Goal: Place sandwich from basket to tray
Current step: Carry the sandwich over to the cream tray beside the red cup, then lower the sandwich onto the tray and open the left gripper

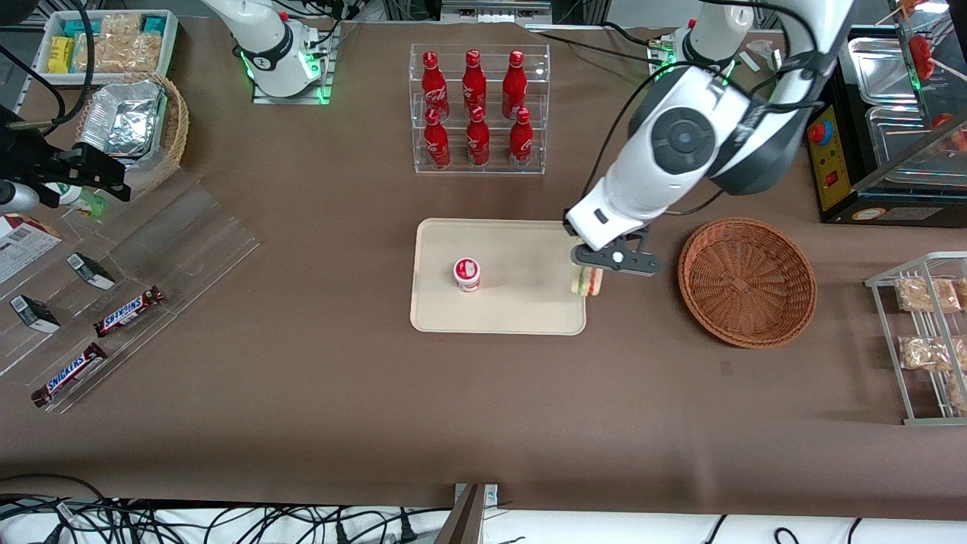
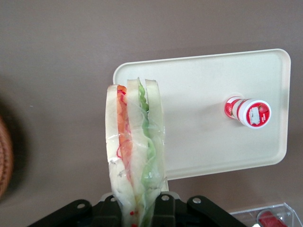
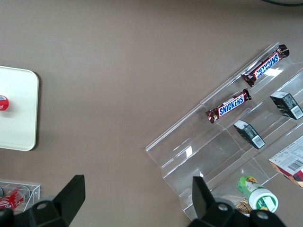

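From the front we see the gripper [image 1: 597, 273] carrying the sandwich [image 1: 586, 282] above the tray [image 1: 521, 317] edge nearest the empty basket [image 1: 746, 281], ready for setting down. At the wrist, its fingers are clamped on the sandwich [image 2: 136, 151], hanging over the tray [image 2: 208, 90] rim, well apart from the small cup [image 2: 248, 111].

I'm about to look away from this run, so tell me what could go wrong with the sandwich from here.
1. The gripper, shut on the sandwich, hangs over the tray edge nearest the basket; released here, the sandwich might land half off the rim.
2. It is held by one end, so it could tip on landing.
3. Carried farther in, it might knock over the small cup.
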You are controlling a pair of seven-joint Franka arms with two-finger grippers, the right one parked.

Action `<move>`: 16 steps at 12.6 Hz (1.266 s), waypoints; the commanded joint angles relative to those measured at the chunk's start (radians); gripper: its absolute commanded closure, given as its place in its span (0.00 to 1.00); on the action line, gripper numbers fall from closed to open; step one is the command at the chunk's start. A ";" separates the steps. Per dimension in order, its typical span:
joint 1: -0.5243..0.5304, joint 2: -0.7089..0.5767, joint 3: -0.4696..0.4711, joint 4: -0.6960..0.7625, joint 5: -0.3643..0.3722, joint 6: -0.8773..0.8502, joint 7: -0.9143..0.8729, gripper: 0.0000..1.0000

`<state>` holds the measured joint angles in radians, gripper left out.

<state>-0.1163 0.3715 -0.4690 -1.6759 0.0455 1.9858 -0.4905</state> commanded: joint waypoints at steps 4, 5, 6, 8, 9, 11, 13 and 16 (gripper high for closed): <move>-0.060 0.007 0.001 -0.197 0.074 0.233 -0.103 1.00; -0.074 0.033 0.001 -0.199 0.111 0.248 -0.133 1.00; -0.083 0.064 0.000 -0.197 0.176 0.254 -0.176 1.00; -0.101 0.130 0.001 -0.197 0.252 0.321 -0.252 1.00; -0.103 0.151 0.000 -0.194 0.284 0.333 -0.272 1.00; -0.115 0.182 0.000 -0.191 0.321 0.335 -0.299 1.00; -0.115 0.204 0.001 -0.186 0.346 0.337 -0.304 1.00; -0.118 0.211 0.000 -0.183 0.346 0.338 -0.319 0.77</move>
<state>-0.2250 0.5747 -0.4697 -1.8802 0.3585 2.3245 -0.7780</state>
